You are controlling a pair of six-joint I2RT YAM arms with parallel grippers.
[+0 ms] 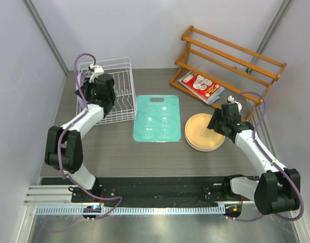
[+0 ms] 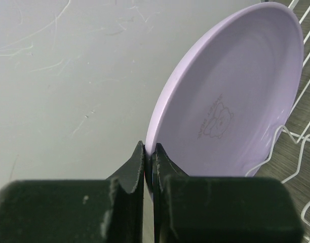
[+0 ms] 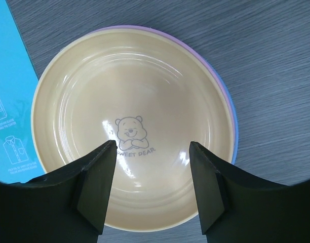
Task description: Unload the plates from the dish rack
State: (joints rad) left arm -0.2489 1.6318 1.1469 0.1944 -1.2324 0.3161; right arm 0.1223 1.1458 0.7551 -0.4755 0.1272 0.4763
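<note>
Overhead view: the left gripper (image 1: 101, 87) sits over the white wire dish rack (image 1: 122, 66) at the far left of the table (image 1: 119, 147), partly hiding a lilac plate. The right gripper (image 3: 152, 147) hovers above a stack of plates near the right side. A teal mat (image 1: 157, 119) lies flat between rack and stack. A wooden slatted rack (image 1: 231, 55) stands at the far right with a red-and-white packet (image 1: 200, 85) on its lower shelf.

Left wrist view: here too is the lilac plate (image 2: 236, 101) seen. It stands on edge in the rack, a faint bear print at its centre, white wires just to its right. The dark fingers (image 2: 129, 167) are clenched on its lower rim.

Right wrist view: the jaws stand spread apart, grasping nothing. Below them lies the yellow plate (image 3: 134, 76), face up, with a bear print and the words "SWEET DEAR". A lilac rim (image 3: 216, 71) and a blue rim (image 3: 235, 126) show beneath it, which the overhead view does not resolve
</note>
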